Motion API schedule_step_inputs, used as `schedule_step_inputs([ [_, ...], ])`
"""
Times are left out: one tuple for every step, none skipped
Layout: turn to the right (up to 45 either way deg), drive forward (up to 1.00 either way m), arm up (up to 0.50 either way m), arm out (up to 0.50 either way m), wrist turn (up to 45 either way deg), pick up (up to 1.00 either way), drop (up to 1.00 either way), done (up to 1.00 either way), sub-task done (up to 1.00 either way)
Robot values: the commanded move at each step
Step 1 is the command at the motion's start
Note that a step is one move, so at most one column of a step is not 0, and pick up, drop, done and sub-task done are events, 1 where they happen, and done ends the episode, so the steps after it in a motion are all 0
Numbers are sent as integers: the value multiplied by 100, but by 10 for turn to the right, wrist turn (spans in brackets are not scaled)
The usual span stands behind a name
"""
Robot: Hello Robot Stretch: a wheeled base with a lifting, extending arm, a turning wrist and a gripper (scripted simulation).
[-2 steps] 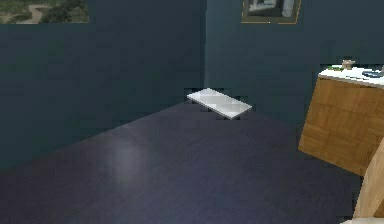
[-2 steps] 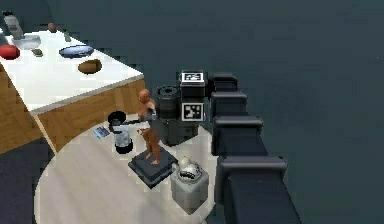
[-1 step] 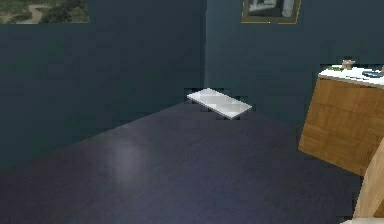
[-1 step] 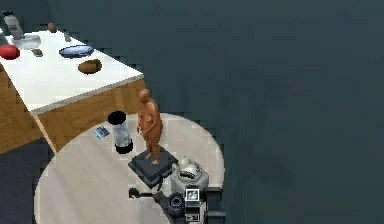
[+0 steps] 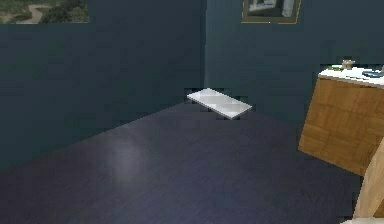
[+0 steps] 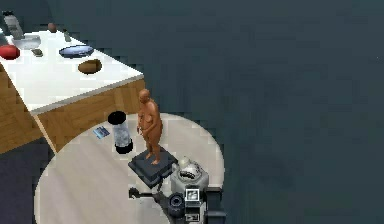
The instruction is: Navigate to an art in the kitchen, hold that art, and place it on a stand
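An orange statue of a standing figure [image 6: 149, 120] rises from a dark base on a round pale table [image 6: 80, 185] in the arm side view. My gripper [image 6: 148, 190] shows at the bottom of that view, just below the statue's base, with the arm's white marked squares [image 6: 191, 187] to its right. The statue stands right at its far end, so I cannot tell whether the gripper holds anything.
A clear cylinder with black ends and a small blue thing [image 6: 102, 131] share the table. Behind it, a wooden counter [image 6: 70, 85] carries a red bowl [image 6: 8, 50] and a blue plate [image 6: 75, 50]. In the forward view, dark walls bear framed pictures [image 5: 270, 10] and a white slab [image 5: 222, 102] lies on the floor.
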Motion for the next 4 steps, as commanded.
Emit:
schedule_step_inputs([
  [0, 0, 10, 0, 0, 0, 0, 0, 0],
  [0, 0, 18, 0, 0, 0, 0, 0, 0],
  [0, 0, 0, 0, -450, 0, 0, 0, 0],
  [0, 0, 0, 0, -450, 0, 0, 0, 0],
])
